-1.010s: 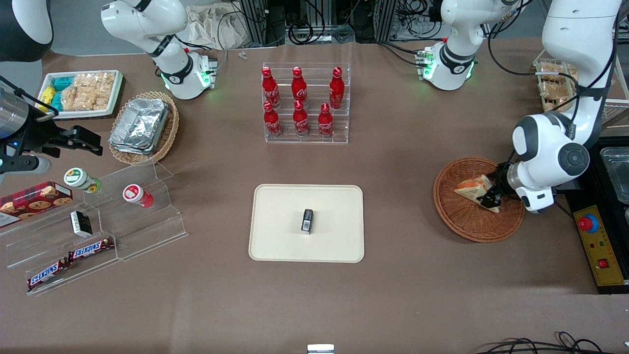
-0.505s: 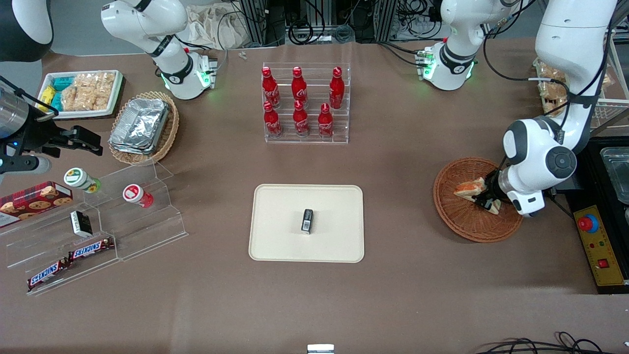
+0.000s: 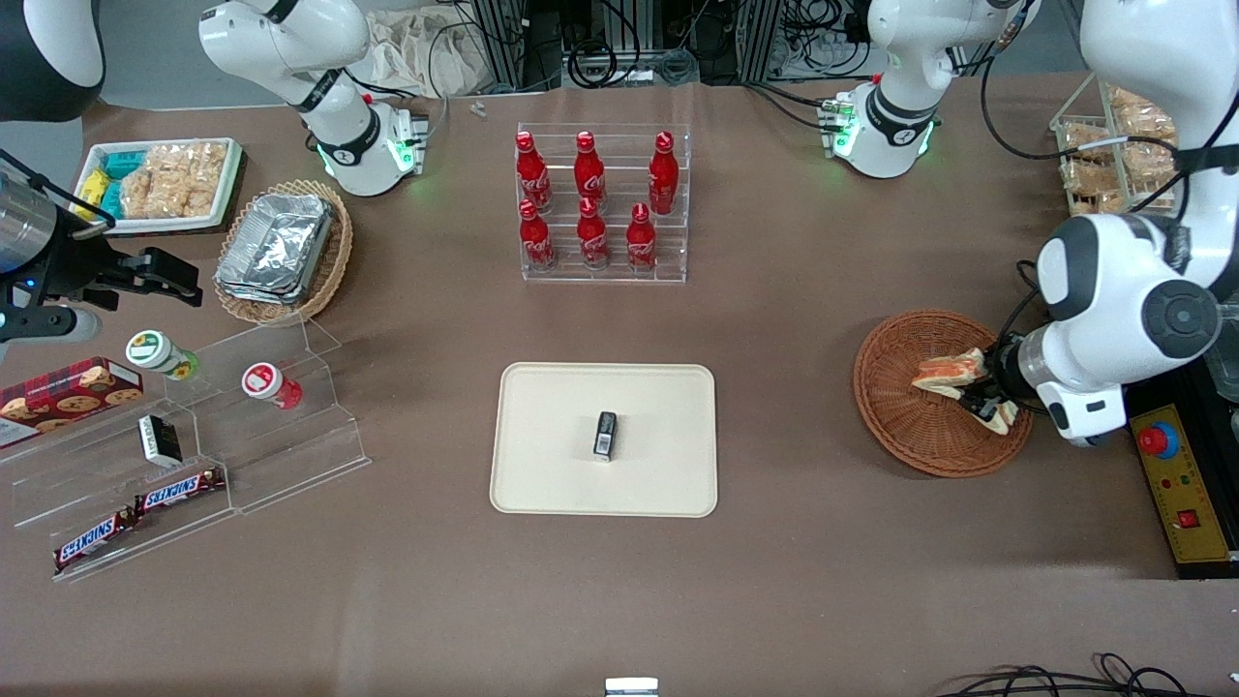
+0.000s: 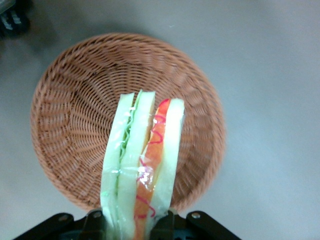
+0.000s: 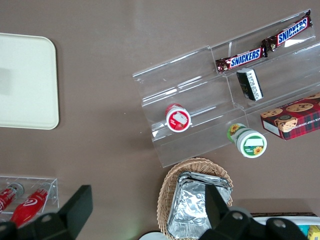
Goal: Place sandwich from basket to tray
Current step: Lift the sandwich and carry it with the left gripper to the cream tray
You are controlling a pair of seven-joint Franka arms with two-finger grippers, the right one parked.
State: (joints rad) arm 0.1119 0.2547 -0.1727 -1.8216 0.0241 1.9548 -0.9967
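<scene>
On the brown bench, the tool [image 3: 985,399] is clamped on the wrapped sandwich [image 4: 142,165], lifted above the wicker basket [image 3: 910,426]. The slick film could slip before reaching the tray [image 3: 552,465].

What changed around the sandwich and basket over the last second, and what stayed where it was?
The gripper, already closed on the sandwich, lifted it off the basket floor; the wrist view now shows the sandwich hanging above the empty basket. The arm's elbow swung toward the working arm's end of the table. The basket, the tray and the small dark box on it did not move.
</scene>
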